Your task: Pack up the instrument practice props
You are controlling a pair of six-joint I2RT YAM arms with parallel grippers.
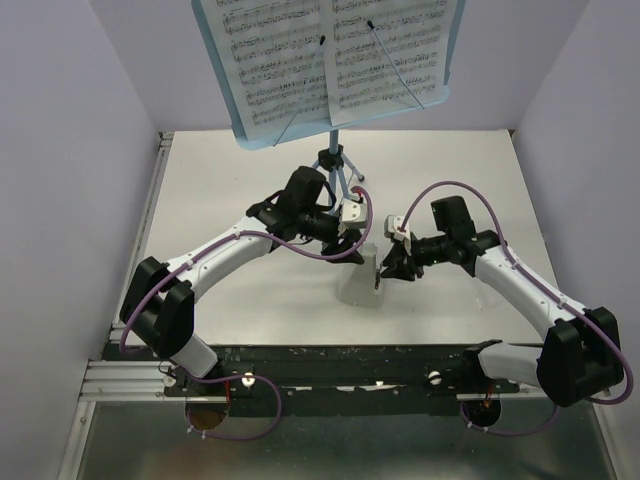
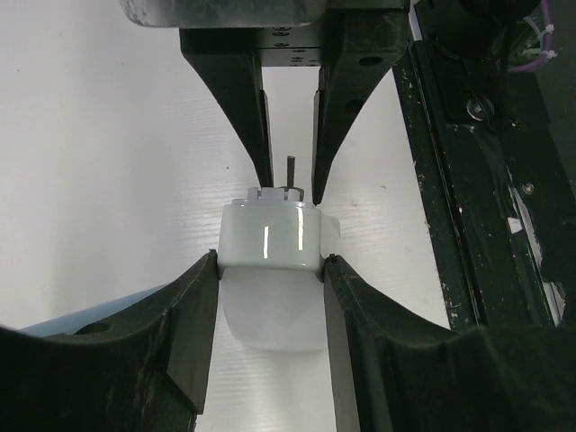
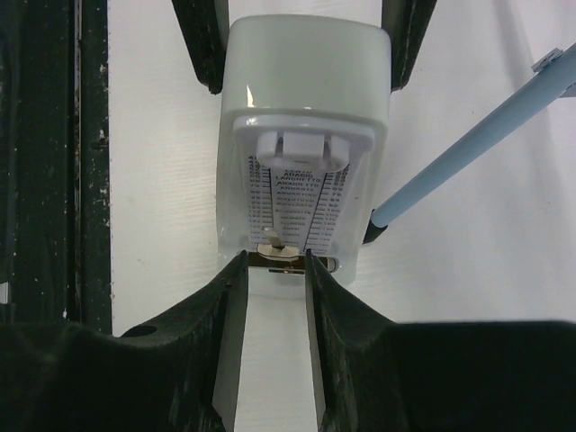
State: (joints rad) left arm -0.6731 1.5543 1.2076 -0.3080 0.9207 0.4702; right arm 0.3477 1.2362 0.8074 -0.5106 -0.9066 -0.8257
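My left end effector pinches the white metronome by its body, mid-bench. My right end effector is narrowed around the pendulum rod; contact, cannot tell. Music stand upright behind, 2 sheets on it. Step, I judge: stowing the pendulum. Next: steady body, ease rod gently.

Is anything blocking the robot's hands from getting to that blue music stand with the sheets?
Nothing visible stands between them and the music stand, which rises just beyond them. But neither is free: the left gripper has its fingers against the sides of a white metronome, and the right gripper straddles its pendulum rod.
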